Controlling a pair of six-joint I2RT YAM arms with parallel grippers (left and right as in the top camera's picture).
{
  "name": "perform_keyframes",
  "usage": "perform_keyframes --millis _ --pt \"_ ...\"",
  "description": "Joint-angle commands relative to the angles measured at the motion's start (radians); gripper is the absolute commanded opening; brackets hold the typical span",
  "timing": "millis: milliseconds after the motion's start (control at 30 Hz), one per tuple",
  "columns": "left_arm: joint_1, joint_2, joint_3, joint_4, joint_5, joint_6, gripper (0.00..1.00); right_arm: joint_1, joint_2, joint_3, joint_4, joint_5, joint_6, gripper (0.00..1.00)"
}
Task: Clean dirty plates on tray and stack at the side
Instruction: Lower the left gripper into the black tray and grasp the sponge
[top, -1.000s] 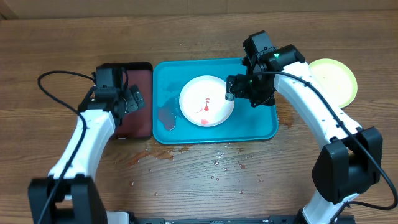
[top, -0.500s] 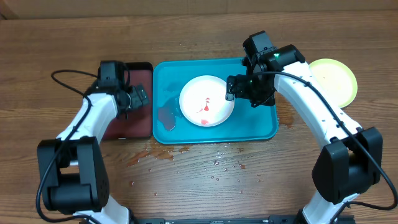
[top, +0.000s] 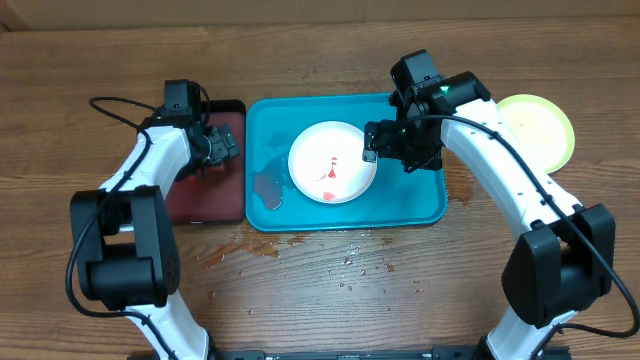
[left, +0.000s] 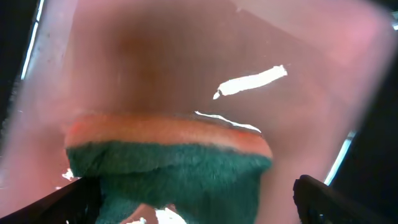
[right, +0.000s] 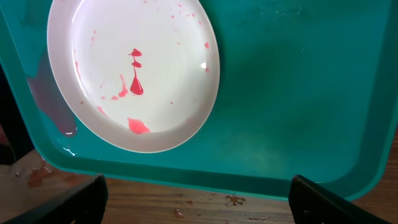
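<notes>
Overhead, left gripper (top: 225, 147) spread wide over sponge (left: 168, 168), right gripper (top: 368, 142) wide, empty, over turquoise tray (top: 415, 205) beside white plate (top: 335, 145)

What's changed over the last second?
The left hand edged forward over the black tray, open, above the sponge; nothing grabbed or released. The right hand, white plate and turquoise tray stayed put.

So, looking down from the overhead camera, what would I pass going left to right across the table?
Small black tray of reddish liquid → white plate with red smears, on the turquoise tray → lime green plate.
</notes>
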Motion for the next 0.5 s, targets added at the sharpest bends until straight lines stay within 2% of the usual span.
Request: perform_keyframes --millis 0,167,333,467 --pt "0.022 0.046 0.010 -0.006 -0.005 -0.011 0.95 -0.003 -0.016 0.018 0.005 0.010 -0.007 0.94" --pt "0.026 0.054 0.010 0.000 -0.005 -0.011 0.84 -0.003 -0.016 0.018 0.008 0.016 -0.007 0.94" --pt "0.029 0.054 0.010 0.003 -0.007 -0.011 0.70 -0.003 -0.016 0.018 0.011 0.016 -0.007 0.94" --pt "0.028 0.059 0.010 0.003 -0.013 -0.011 0.41 -0.003 -0.016 0.018 0.011 0.016 -0.007 0.94"
